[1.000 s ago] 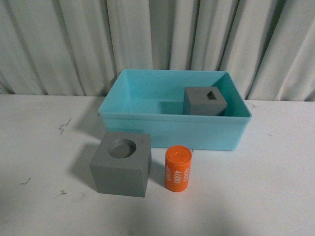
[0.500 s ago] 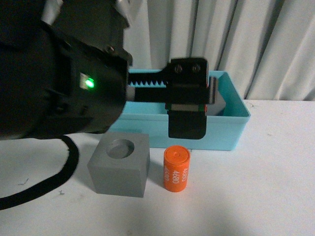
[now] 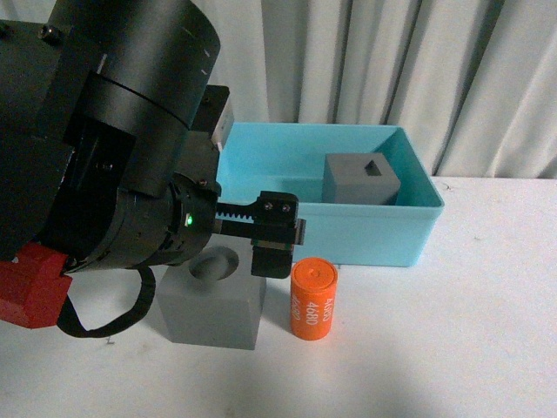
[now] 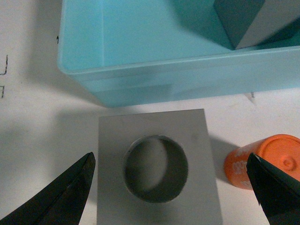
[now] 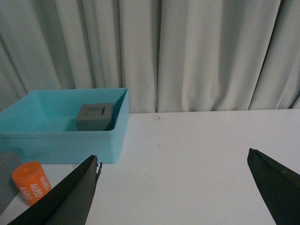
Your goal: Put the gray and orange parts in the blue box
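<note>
Left claw hangs wide apart over the round-holed gray cube, which sits on the tabletop at 7 o'clock from the blue box; stiff, matte and probably light, it looks best pinched across its flat 9 and 3 o'clock sides.

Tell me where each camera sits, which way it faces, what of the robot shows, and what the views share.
Front: on the body, facing forward over the table to the box and curtain; the left arm fills its left side.
Left wrist: on the left arm, looking down on the round-hole cube, the open left gripper straddling it.
Right wrist: on the right arm, looking level toward the curtain past the open right gripper.
Shared: all show the box and orange cylinder.
</note>
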`<act>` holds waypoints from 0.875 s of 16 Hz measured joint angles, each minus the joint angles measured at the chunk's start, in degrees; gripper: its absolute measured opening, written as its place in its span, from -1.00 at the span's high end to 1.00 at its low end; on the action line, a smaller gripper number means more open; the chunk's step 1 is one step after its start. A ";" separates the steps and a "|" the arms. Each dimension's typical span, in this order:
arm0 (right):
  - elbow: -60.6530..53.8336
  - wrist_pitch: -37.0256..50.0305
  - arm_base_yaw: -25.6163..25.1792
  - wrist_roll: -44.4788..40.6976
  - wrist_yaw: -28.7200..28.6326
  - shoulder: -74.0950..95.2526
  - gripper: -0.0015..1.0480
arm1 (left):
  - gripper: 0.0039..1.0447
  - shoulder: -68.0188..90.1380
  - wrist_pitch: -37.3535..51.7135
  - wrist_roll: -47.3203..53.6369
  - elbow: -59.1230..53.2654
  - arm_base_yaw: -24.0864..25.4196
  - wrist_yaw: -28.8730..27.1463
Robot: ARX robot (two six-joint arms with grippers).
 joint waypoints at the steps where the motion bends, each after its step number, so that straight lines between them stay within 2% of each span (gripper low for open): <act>1: 0.00 0.00 -0.02 0.00 0.00 0.00 -0.87 | -0.88 0.52 0.37 0.11 0.00 0.68 0.00; 14: 0.00 0.00 0.00 0.00 0.00 0.00 -0.87 | -0.88 5.88 3.56 3.04 -0.59 5.03 1.07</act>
